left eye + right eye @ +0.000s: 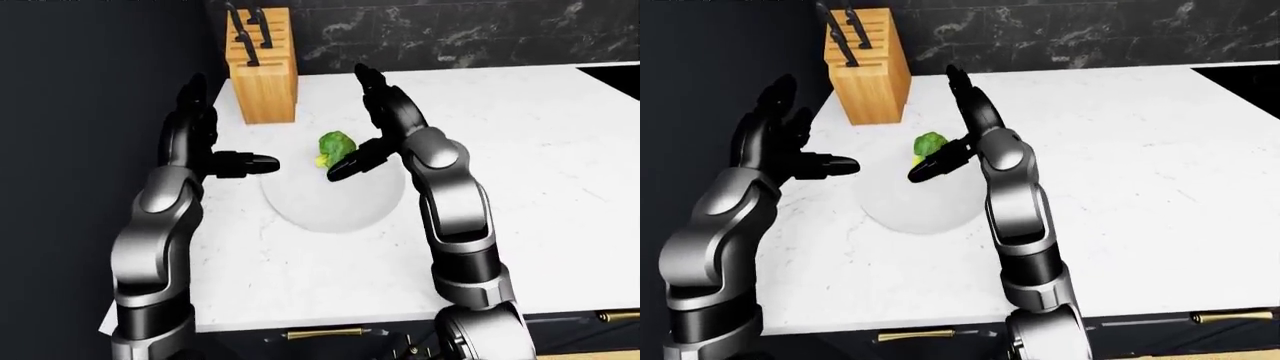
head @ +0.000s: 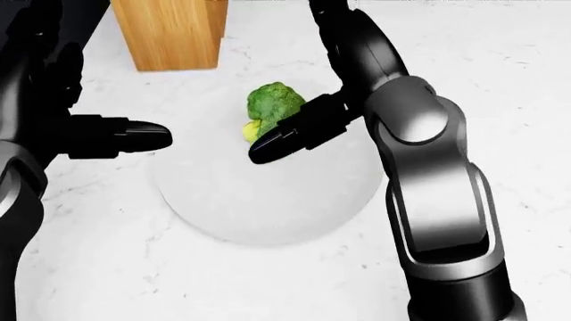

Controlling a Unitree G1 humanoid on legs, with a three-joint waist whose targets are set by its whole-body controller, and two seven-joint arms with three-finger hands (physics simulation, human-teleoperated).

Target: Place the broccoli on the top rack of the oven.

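Over the white plate [image 2: 268, 214] on the marble table [image 1: 520, 150], the right hand [image 2: 308, 127] hangs with its fingers spread apart, gripping nothing. One dark finger [image 2: 281, 142] stretches out sideways, low across the plate, and lies just beside the broccoli [image 2: 272, 103], seemingly brushing its lower right side; whether it truly touches cannot be told. The other fingers point up toward the top of the head view. The left hand [image 2: 85, 134] is also spread wide and empty, standing at the plate's left edge with one finger [image 2: 134, 137] aimed right, toward the broccoli but apart from it. The broccoli sits on the upper part of the plate, green head upward and pale stem at its lower left. A wooden knife block [image 1: 262, 71] with dark handles stands on the table beyond the plate, near the dark stone wall [image 1: 450, 34].
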